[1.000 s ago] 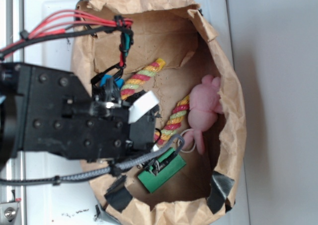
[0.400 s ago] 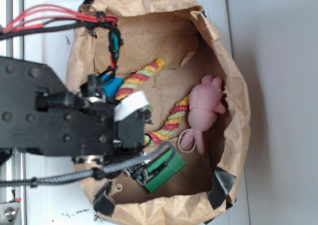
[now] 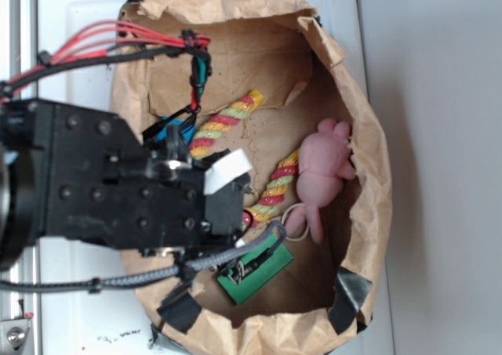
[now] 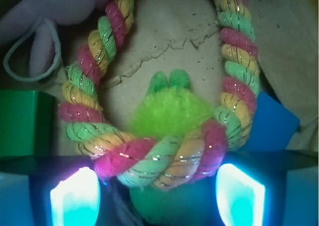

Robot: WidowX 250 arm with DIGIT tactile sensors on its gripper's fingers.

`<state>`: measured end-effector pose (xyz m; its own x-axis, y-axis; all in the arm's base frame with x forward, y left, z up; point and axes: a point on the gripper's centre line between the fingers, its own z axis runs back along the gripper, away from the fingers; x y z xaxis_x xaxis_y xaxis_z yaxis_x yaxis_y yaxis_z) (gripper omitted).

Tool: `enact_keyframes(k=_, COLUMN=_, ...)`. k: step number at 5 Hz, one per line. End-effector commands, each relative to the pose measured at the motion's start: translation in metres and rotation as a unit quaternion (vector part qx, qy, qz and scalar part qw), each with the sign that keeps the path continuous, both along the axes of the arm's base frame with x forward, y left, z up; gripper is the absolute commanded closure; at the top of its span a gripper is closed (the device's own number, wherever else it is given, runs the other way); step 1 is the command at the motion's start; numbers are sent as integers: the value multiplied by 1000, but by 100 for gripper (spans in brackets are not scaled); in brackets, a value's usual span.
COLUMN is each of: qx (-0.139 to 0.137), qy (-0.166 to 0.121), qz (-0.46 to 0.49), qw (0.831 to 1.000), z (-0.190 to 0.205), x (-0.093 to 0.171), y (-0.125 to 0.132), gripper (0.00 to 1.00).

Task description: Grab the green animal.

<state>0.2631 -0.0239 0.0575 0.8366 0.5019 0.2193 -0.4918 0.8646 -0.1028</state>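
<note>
In the wrist view, a flat dark-green block [image 4: 22, 121] sits at left. The gripper [image 4: 157, 196] is spread, fingers [image 4: 75, 198] apart, straddling the fuzzy lime-green plush animal [image 4: 167, 111] lying under a pink-yellow-green twisted rope loop [image 4: 164, 158] inside the brown paper bag [image 3: 361, 135].

Inside the paper bag [image 3: 369, 175], a twisted rope [image 4: 164, 161] curves beside a pink plush [image 3: 323, 175]; a green block [image 3: 259, 275] lies near it.

Fuzzy lime-green animal [image 4: 167, 111], partly under the rope's bend [image 4: 159, 158].
</note>
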Motion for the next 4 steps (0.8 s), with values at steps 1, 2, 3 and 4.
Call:
enact_keyframes(k=1, qx=15, qy=-25, qz=-4, qw=1000, z=-4, x=25, y=-5, gripper=0)
enact_keyframes(k=2, qx=24, qy=-27, qz=-4, qw=999, z=-10, x=35, y=-3, gripper=0)
enact_keyframes(k=3, qx=38, qy=-29, qz=-12, qw=999, z=-17, x=28, y=-4, gripper=0)
enact_keyframes(k=4, qx=32, qy=-29, qz=-16, qw=999, z=-17, x=36, y=-2, gripper=100)
